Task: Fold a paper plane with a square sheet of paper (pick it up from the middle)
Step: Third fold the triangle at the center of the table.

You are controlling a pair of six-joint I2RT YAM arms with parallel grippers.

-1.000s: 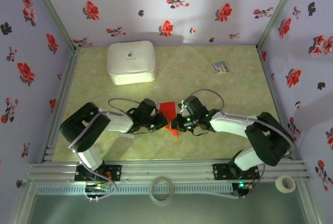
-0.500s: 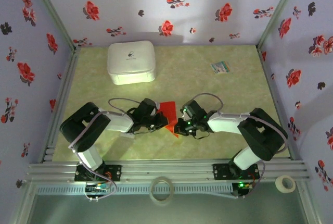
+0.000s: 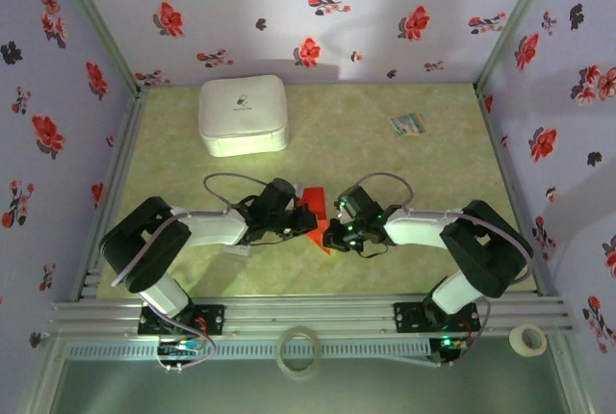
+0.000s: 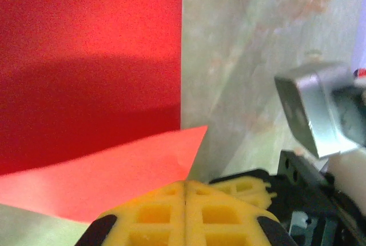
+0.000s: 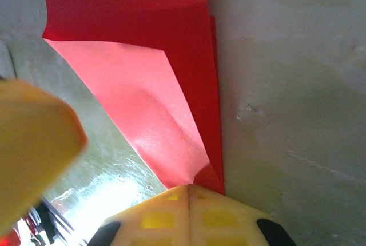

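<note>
Square sheet of paper, pinched by right tool, lies outside the white box.

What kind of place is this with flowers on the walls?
Probably a little robot test booth: flowered walls box in a green table, and two robot arms are bolted to a metal rail at its edge.

Cool, soft overhead light is washing the enclosure evenly
A dark shadow band is crossing the square sheet of paper, glare is bleaching the table, and a yellow finger is blurring beside the lens
</note>
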